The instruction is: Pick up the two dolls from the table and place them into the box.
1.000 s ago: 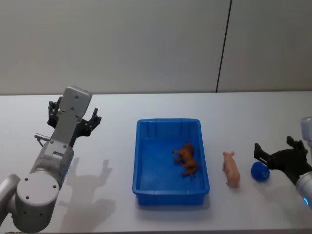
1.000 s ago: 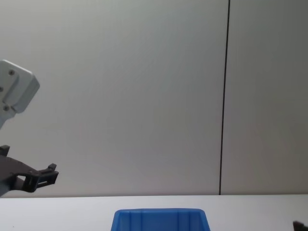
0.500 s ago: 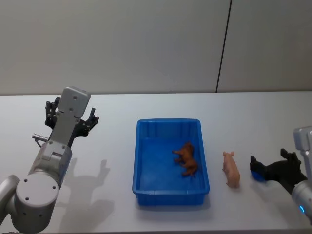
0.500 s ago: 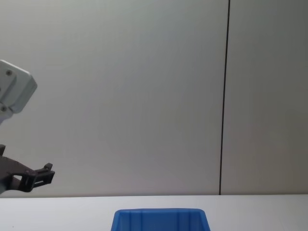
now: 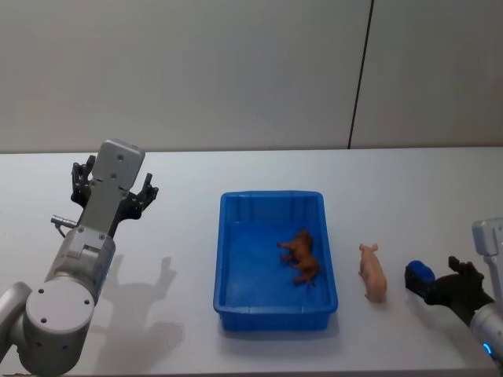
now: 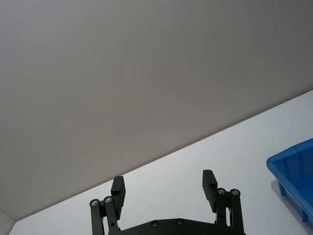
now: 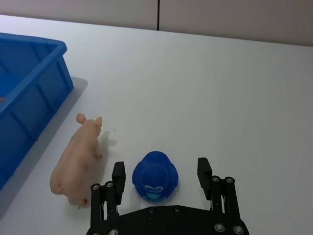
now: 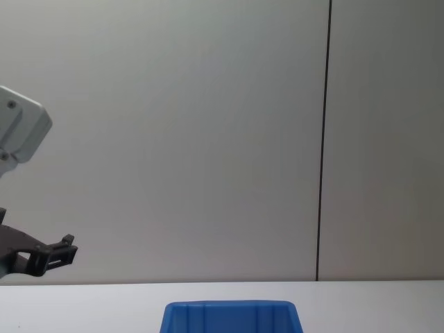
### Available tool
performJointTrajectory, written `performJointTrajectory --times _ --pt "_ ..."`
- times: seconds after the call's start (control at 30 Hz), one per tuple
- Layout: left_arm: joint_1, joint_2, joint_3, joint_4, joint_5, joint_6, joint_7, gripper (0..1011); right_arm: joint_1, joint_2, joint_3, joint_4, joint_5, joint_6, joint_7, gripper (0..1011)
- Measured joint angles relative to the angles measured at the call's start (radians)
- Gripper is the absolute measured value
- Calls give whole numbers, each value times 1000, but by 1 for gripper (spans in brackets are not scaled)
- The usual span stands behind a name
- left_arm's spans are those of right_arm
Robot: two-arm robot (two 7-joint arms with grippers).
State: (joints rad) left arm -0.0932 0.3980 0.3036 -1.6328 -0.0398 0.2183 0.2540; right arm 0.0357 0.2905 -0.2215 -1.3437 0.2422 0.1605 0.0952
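- Two dolls lie on the table right of the box: pink pig doll nearest it, blue doll farther right.
- Right gripper: fingers spread, straddling the blue doll, apart from it.
- Left gripper: spread wide, empty, far left.
- Brown animal figure lies inside the box.

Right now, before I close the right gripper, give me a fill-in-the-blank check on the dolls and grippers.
1. The pink pig lies on the table to the robot's ____ of the blue box.
2. The toy animal inside the box is ____ in colour.
3. The right gripper has its fingers ____ on either side of the blue doll.
4. The left gripper, raised over the table, holds ____.
Missing words: right; brown; open; nothing.
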Motion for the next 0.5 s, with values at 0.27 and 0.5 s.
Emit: performJointTrajectory --times 0.27,0.5 --pt "1 0 0 0 0 0 1 1001 6 -3 2 35 9 -15 16 708" --pt "1 0 0 0 1 0 2 1001 11 -7 3 61 16 -35 31 491"
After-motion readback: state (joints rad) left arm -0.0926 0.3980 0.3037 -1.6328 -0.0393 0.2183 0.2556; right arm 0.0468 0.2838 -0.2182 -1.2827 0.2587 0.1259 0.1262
